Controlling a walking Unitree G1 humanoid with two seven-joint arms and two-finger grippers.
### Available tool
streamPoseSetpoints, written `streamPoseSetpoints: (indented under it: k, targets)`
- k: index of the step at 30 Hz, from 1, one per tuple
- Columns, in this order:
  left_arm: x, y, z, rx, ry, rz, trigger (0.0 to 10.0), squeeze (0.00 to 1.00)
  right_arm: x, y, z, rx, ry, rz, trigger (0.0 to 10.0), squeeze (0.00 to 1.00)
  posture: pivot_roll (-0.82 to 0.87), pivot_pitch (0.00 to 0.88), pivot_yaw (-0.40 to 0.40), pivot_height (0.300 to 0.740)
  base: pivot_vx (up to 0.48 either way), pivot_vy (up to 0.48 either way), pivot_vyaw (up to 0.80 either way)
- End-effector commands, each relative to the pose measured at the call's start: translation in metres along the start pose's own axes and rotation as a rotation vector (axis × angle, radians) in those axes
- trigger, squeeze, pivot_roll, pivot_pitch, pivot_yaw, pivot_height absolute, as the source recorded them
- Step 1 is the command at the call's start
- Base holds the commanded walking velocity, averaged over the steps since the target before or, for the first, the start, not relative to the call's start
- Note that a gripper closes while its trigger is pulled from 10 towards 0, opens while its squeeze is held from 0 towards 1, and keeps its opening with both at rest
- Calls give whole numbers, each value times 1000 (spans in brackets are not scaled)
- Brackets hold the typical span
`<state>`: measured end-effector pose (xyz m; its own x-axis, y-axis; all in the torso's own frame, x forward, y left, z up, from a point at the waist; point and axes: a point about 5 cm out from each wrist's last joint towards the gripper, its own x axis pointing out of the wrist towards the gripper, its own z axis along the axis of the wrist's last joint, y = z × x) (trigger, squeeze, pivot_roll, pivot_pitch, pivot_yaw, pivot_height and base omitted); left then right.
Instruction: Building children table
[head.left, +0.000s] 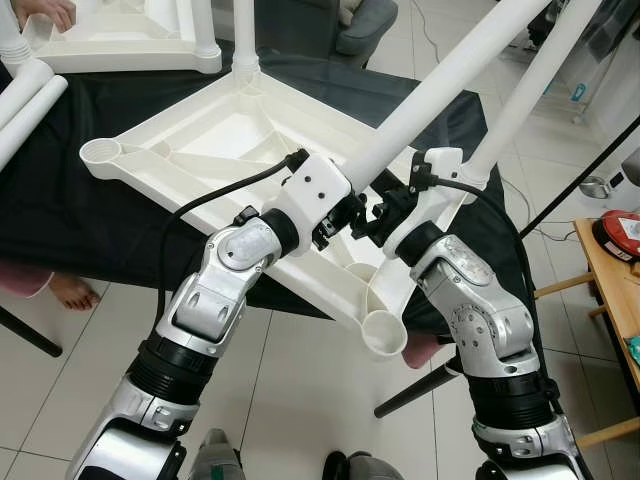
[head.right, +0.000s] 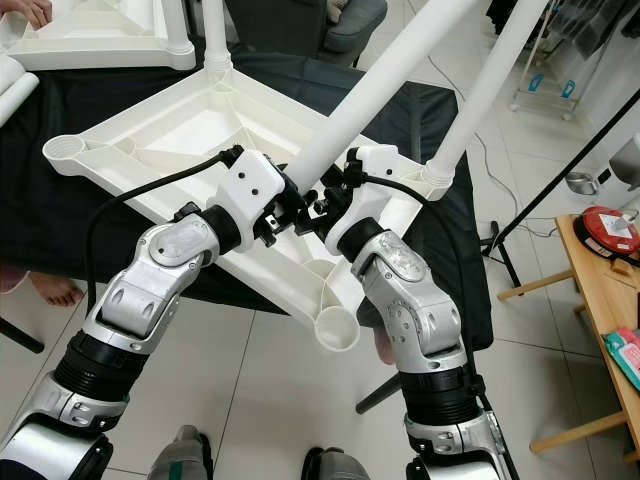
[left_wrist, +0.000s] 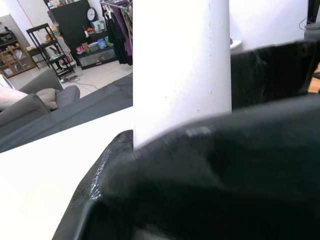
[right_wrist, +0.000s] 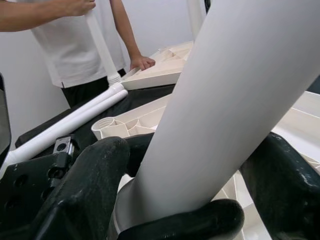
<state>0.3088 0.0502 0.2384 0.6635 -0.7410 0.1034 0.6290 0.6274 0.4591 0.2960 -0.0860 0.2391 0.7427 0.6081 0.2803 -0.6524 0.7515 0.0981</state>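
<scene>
Both grippers meet at one white table leg (head.left: 450, 75): left gripper, fingers (right_wrist: 90, 175) closed around its lower end, and right gripper, fingers open around it. Leg slants up over an upturned white tabletop (head.left: 210, 140) on a black cloth (head.left: 60, 210). Corner socket (head.left: 384, 333) nearest. Second leg (head.left: 530, 85) stands alongside. Person (right_wrist: 75, 40) beyond, hand (right_wrist: 142, 62) on another tabletop (head.left: 120, 45).

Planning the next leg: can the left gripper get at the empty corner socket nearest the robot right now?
Probably not yet: left gripper is shut on a table leg. The socket itself looks unobstructed.
</scene>
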Motion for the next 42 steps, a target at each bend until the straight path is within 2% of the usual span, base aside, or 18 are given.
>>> streamPoseSetpoints:
  k: [1, 6, 7, 9, 10, 12, 13, 16, 17, 18, 22, 23, 24, 25, 26, 36, 37, 42]
  targets:
    - [3, -6, 17, 21, -86, -35, 0, 0, 3, 15, -10, 53, 33, 101, 10000, 0, 203, 120, -99, 740, 0, 0, 0]
    - [2, -8, 19, 19, -101, -47, 0, 0, 7, 15, -9, 97, 23, 114, 10000, 0, 203, 120, -99, 740, 0, 0, 0]
    - [1, -9, 20, 19, -104, -52, 0, 0, 9, 13, -9, 110, 19, 106, 8471, 0, 203, 120, -99, 740, 0, 0, 0]
    - [1, -9, 20, 19, -104, -52, 0, 0, 9, 13, -9, 110, 19, 106, 8471, 0, 203, 120, -99, 740, 0, 0, 0]
    - [1, -10, 20, 19, -107, -58, 0, 0, 10, 12, -9, 121, 15, 98, 6314, 0, 210, 116, -103, 740, 0, 0, 0]
    - [1, -10, 20, 19, -107, -58, 0, 0, 10, 12, -9, 121, 15, 98, 6314, 0, 210, 116, -103, 740, 0, 0, 0]
    - [0, -11, 20, 17, -112, -67, 0, 0, 12, 10, -9, 148, 2, 79, 3137, 0, 209, 113, -102, 740, 0, 0, 0]
    - [0, -11, 20, 17, -112, -67, 0, 0, 12, 10, -9, 148, 2, 79, 3137, 0, 209, 113, -102, 740, 0, 0, 0]
    - [0, -14, 21, 16, -118, -79, 0, 0, 15, 9, -8, 202, -22, 66, 2157, 0, 210, 111, -101, 740, 0, 0, 0]
    - [0, -16, 21, 15, -123, -91, 0, 0, 17, 10, -6, 267, -51, 61, 2471, 0, 210, 111, -101, 740, 0, 0, 0]
    - [-1, -18, 21, 13, -125, -99, 0, 0, 19, 11, -3, 325, -80, 65, 2588, 0, 210, 110, -101, 740, 0, 0, 0]
    - [-1, -19, 21, 12, -126, -107, 0, 0, 19, 14, -1, 362, -100, 74, 3725, 0, 210, 110, -101, 740, 0, 0, 0]
    - [-1, -19, 21, 12, -126, -107, 0, 0, 19, 14, -1, 362, -100, 74, 3725, 0, 210, 110, -101, 740, 0, 0, 0]
    - [-1, -20, 21, 11, -127, -112, 0, 0, 20, 16, 1, 390, -114, 84, 9059, 0, 211, 110, -101, 740, 0, 0, 0]
    - [-1, -20, 21, 10, -127, -114, 0, 0, 20, 17, 3, 411, -125, 94, 10000, 0, 211, 110, -101, 740, 0, 0, 0]
    - [-1, -21, 21, 4, -132, -115, 0, 0, 20, 18, 6, 473, -147, 105, 10000, 0, 210, 112, -100, 740, 0, 0, 0]
    - [-1, -21, 23, 1, -139, -118, 0, 0, 21, 21, 6, 498, -139, 121, 10000, 1000, 209, 116, -102, 740, 0, 0, 0]
    - [-1, -22, 24, -1, -146, -121, 0, 0, 22, 24, 5, 515, -132, 134, 10000, 1000, 209, 116, -102, 740, 0, 0, 0]
